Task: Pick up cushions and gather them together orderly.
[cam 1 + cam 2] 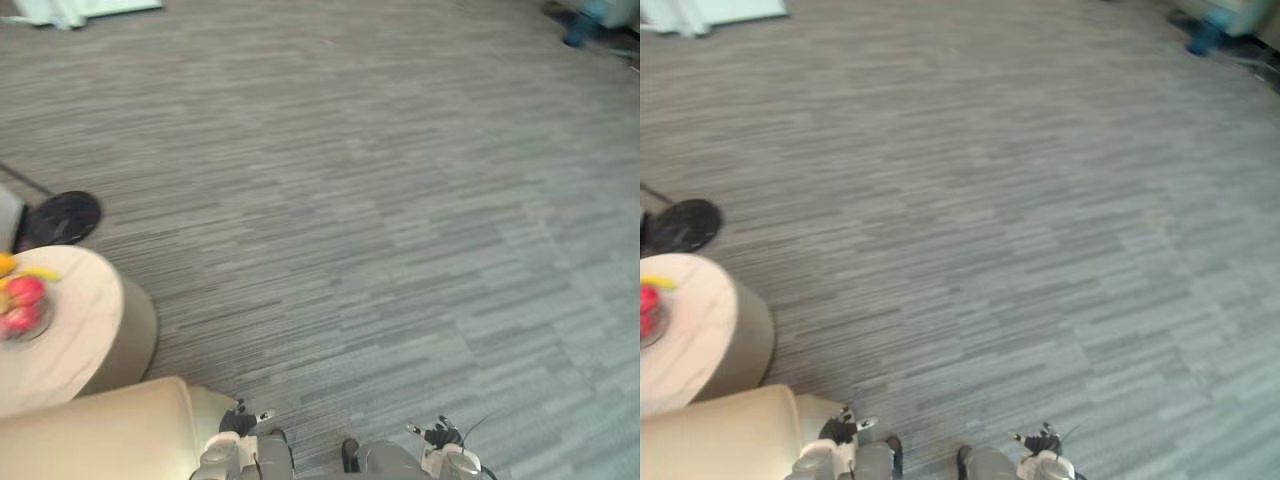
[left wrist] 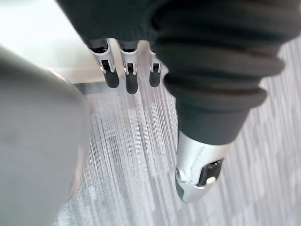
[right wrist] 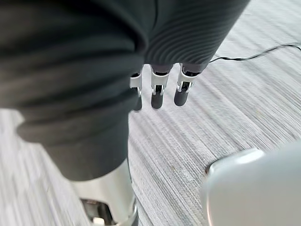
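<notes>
A cream padded piece [image 1: 100, 430] lies at the lower left of the eye views; I cannot tell whether it is a cushion or a sofa arm. It also appears as a pale surface [image 2: 33, 42] beyond my left hand. My left hand [image 2: 127, 75] hangs over the grey carpet with straight fingers, its thumb [image 2: 200, 174] apart, and holds nothing. My right hand [image 3: 157, 92] hangs the same way over the carpet, fingers straight and empty.
A round beige table [image 1: 90, 340] stands at the left with a bowl of fruit [image 1: 22, 305] on it. Behind it lies a black round base [image 1: 62, 217]. Far off are a white piece of furniture [image 1: 80, 10] and a blue object [image 1: 580, 30]. Grey striped carpet [image 1: 380, 200] stretches ahead.
</notes>
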Robot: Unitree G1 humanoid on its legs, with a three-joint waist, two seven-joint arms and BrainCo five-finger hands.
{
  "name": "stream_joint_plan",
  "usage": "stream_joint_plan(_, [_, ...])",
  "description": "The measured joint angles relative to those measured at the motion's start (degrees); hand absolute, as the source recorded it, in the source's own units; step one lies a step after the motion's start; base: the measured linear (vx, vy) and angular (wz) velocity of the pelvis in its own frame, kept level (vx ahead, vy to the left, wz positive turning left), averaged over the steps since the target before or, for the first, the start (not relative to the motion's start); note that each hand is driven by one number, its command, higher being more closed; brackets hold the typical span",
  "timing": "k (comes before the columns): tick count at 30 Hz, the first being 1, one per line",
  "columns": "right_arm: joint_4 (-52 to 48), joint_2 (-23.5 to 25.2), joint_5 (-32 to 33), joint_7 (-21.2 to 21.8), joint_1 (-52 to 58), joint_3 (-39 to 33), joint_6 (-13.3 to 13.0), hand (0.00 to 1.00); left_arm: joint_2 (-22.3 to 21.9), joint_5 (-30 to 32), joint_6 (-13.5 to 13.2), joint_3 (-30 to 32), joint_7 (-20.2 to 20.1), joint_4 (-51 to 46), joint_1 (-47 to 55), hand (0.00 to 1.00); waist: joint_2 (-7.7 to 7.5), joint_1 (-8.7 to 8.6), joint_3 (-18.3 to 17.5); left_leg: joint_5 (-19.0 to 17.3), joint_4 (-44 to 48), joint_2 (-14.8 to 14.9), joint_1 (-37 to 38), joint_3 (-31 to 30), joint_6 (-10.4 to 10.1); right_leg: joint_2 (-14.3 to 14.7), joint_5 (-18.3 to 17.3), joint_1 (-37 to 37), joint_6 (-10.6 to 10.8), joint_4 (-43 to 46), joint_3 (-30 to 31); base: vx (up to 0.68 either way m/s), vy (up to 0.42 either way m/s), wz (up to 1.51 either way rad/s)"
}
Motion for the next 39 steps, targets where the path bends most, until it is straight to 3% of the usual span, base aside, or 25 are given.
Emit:
stream_joint_plan(1, [0.76,-0.3,-0.04,0.03,-0.65,1.18,-0.15,0.0,0.61,-0.56,0.02,-0.57,-0.04,0.8,0.18,0.0,-0.12,0.01,-0.07,-0.15,-1.04,0.14,2.59,4.43,-0.09,-3.03,0.4,0.02,-2.08,-0.62,-10.48,0.21,0.029,-1.55])
stream_joint_plan(4, [1.54,-1.37,-0.04,0.05,-1.74,1.26,-0.26,0.0,0.71,-0.94,0.09,-0.54,0.05,1.39,-0.11,0.0,0.77,-0.32,0.42,-0.14,-2.76,0.66,4.94,6.73,-0.1,-2.5,2.13,-0.69,-4.93,-1.0,-13.4,0.18,-0.053,-1.1])
stream_joint_plan(5, [2.28,-2.67,-0.05,-0.1,-2.65,1.2,-0.28,0.0,0.51,-0.91,0.07,-0.67,0.05,1.81,-0.7,0.0,2.1,-0.47,1.2,-0.12,-4.21,1.04,6.32,8.23,-0.13,-2.26,2.65,-1.74,-4.5,1.23,-13.52,0.26,-0.123,-1.34])
stream_joint_plan(6, [3.11,-4.86,-0.05,-0.15,-3.9,1.12,-0.17,0.0,0.07,-0.89,0.17,-1.41,0.05,2.35,-2.07,0.0,3.62,-0.98,2.63,-0.02,-6.72,1.2,8.97,9.43,-0.28,-4.41,1.82,-6.65,-3.16,10.26,-15.6,0.2,-0.109,-1.07])
stream_joint_plan(7, [3.24,-5.51,0.04,-0.15,-4.15,1.11,-0.22,0.0,0.18,-0.89,0.17,-2.29,0.06,2.43,-2.28,0.0,3.74,-1.3,2.94,-0.02,-7.34,1.28,9.76,9.81,-0.29,-5.0,0.44,-7.44,-3.6,10.1,-16.64,0.18,-0.118,-0.84])
stream_joint_plan(8, [3.48,-5.87,-0.03,-0.24,-4.25,1.36,-0.17,0.0,1.23,-0.88,0.08,-2.98,0.06,2.85,-2.38,0.0,2.72,-1.48,2.88,-0.03,-7.26,0.77,10.49,10.34,-0.45,-5.57,2.68,-7.47,-4.3,3.27,-16.79,0.25,-0.175,-0.41])
stream_joint_plan(9, [3.74,-5.84,0.02,-0.2,-3.63,1.14,-0.19,0.0,2.26,-0.86,0.1,-3.22,0.03,3.21,-2.4,0.0,2.12,-2.32,2.67,-0.81,-5.42,1.28,11.16,10.64,-2.47,-5.51,2.69,-7.38,-8.22,2.17,-16.72,0.28,-0.189,-0.37])
stream_joint_plan(10, [3.76,-6.05,0.0,-0.3,-3.48,0.98,-0.23,0.0,2.26,-0.79,0.08,-3.32,0.07,3.14,-2.34,0.0,2.43,-2.55,2.61,-0.92,-2.92,2.46,10.55,10.55,-2.7,-4.49,2.25,-7.03,-8.3,1.84,-16.61,0.38,-0.261,-0.52])
stream_joint_plan(11, [3.81,-6.08,0.04,-0.25,-2.97,0.98,-0.28,0.0,2.28,-0.73,0.08,-3.36,0.09,3.11,-2.23,0.0,2.64,-2.53,2.74,0.62,10.14,7.13,6.48,9.09,-3.51,-1.58,1.24,-4.96,-8.85,-0.35,-15.61,0.26,-0.181,-0.55])
stream_joint_plan(12, [3.77,-5.98,0.06,-0.27,-2.75,0.96,-0.27,0.0,2.25,-0.73,0.1,-3.35,0.04,3.1,-2.15,0.0,2.86,-2.52,2.87,2.13,15.27,8.7,4.8,7.81,-2.06,-0.62,0.9,-3.68,-9.5,-1.24,-15.43,0.35,-0.225,-0.6])
stream_joint_plan(13, [3.58,-5.59,0.37,-0.41,-2.17,0.91,-0.26,0.0,1.89,-0.7,0.12,-3.32,-0.08,3.07,-1.92,0.0,3.43,-2.46,3.24,4.93,25.07,11.51,1.11,4.38,1.35,1.25,0.35,-0.51,-10.42,-2.88,-14.93,0.36,-0.16,-0.53])
stream_joint_plan(14, [3.58,-5.55,1.18,-0.83,-1.42,0.9,-0.23,0.0,1.1,-0.53,0.11,-3.31,-0.08,3.01,-1.62,0.0,3.71,-2.25,3.67,4.51,35.08,12.85,-1.9,0.51,2.53,3.07,-0.27,3.47,-10.98,-4.43,-13.41,0.43,-0.142,-0.76])
stream_joint_plan(16, [3.57,-5.25,2.55,-1.36,-0.81,0.88,-0.23,0.0,1.03,0.27,-0.08,-3.2,0.0,0.37,-1.33,0.0,2.94,-1.51,3.97,2.59,41.23,10.6,-6.41,-3.29,0.31,3.52,-1.01,8.51,-10.45,-6.66,-10.5,0.34,-0.049,-0.8])
stream_joint_plan(19, [3.52,-4.08,3.52,-1.48,-0.84,-0.67,-0.23,0.0,0.65,0.27,-0.83,-3.27,0.06,-2.21,-1.48,0.0,2.31,-0.45,4.31,0.96,32.96,6.11,-14.23,-3.87,0.66,2.91,-1.23,13.64,-9.5,-10.92,-5.64,0.42,0.073,-0.8])
stream_joint_plan(21, [3.57,-3.57,4.55,-1.64,-1.12,-1.76,-0.21,0.0,-0.19,0.3,-1.08,-3.36,0.01,-3.1,-2.04,0.0,2.14,0.52,4.27,1.36,17.92,1.34,-16.75,-5.24,0.26,0.98,-1.85,15.7,-7.31,-12.32,-2.92,0.36,0.15,-0.73])
stream_joint_plan(22, [3.74,-3.55,4.53,-1.72,-0.71,-1.79,-0.22,0.0,-0.67,0.3,-1.11,-3.38,0.06,-2.92,-1.97,0.0,2.16,0.64,3.99,5.21,3.11,-2.68,-16.47,-9.44,-1.02,-0.19,-2.81,17.11,-5.39,-13.32,-0.63,0.34,0.167,-0.7])
stream_joint_plan(24, [4.56,-3.09,4.53,-1.91,-0.94,-1.54,-0.18,0.0,-0.17,0.24,-1.05,-3.4,0.1,-2.29,-1.72,0.0,1.67,1.16,3.32,13.81,-2.94,-5.85,-14.48,-12.54,-0.4,-1.53,-3.38,19.44,-3.16,-15.49,2.75,0.49,0.21,-0.63])
stream_joint_plan(25, [4.87,-2.34,4.45,-1.87,-0.65,-1.75,-0.18,0.0,0.78,0.27,-0.94,-3.33,0.18,-1.72,-1.72,0.0,-0.23,0.54,1.96,11.61,-2.18,-7.27,-14.87,-11.15,0.9,-3.29,-2.0,19.74,-2.19,-17.19,3.98,0.55,0.181,-0.36])
stream_joint_plan(28, [4.19,-2.13,4.38,-1.97,-0.72,-4.43,-0.15,0.0,0.85,0.25,-0.43,-2.81,0.92,-1.37,-1.86,0.0,-1.06,1.39,1.79,5.67,5.33,-6.88,-14.21,-7.85,2.72,-5.22,-1.01,18.86,-0.88,-10.51,8.36,0.59,0.241,-0.4])
stream_joint_plan(30, [3.38,-2.24,4.28,-1.84,-1.05,-4.52,-0.66,0.0,1.21,0.44,-0.14,-4.76,0.96,-0.63,-1.12,0.0,-0.79,0.63,1.68,0.82,4.27,-6.77,-7.92,-5.9,3.5,-7.74,3.13,10.81,4.66,10.91,9.35,0.53,0.204,-0.69])
stream_joint_plan(31, [3.52,-2.23,4.27,-1.73,-1.14,-4.49,-0.66,0.0,1.53,0.63,-0.02,-5.45,0.96,-0.01,-1.28,0.0,-0.92,0.51,1.71,-0.23,3.46,-6.79,-5.6,-5.03,3.59,-8.75,2.62,7.66,4.98,18.19,9.04,0.47,0.106,-0.56])
stream_joint_plan(33, [3.95,-2.51,4.28,-1.66,-0.72,-3.96,0.06,0.0,2.01,1.34,0.18,-7.3,1.02,1.19,-1.29,0.0,-0.36,-0.1,1.94,-0.91,-2.54,-6.5,3.39,-2.82,3.46,-10.21,-1.12,1.34,0.67,24.47,2.48,0.48,0.049,-0.52])
stream_joint_plan(36, [3.75,-3.83,4.29,-1.4,-1.64,-2.77,-0.21,0.0,2.36,1.36,0.19,-7.29,1.15,1.39,-1.33,0.0,1.0,-0.9,2.14,-0.89,-8.26,-4.82,10.62,-0.24,3.44,-7.44,-2.25,-6.04,-2.33,14.67,-6.19,0.46,-0.008,-0.5])
stream_joint_plan(38, [3.75,-4.64,4.28,-1.45,-1.84,-2.78,-0.19,0.0,2.39,1.36,0.1,-7.35,1.18,1.43,-1.63,0.0,1.03,-2.66,2.12,-0.9,-10.66,-4.18,13.01,-0.44,3.44,-4.54,1.87,-10.2,-3.49,3.92,-7.66,0.49,-0.103,0.18])
stream_joint_plan(39, [3.78,-4.91,4.28,-1.51,-1.15,-2.84,-0.13,0.0,2.39,1.38,0.08,-7.6,1.15,1.56,-1.72,0.0,0.64,-3.36,1.95,-1.0,-12.12,-4.26,15.09,-0.64,3.14,-3.08,7.6,-11.47,-3.97,-4.41,-7.17,0.53,-0.153,0.42])
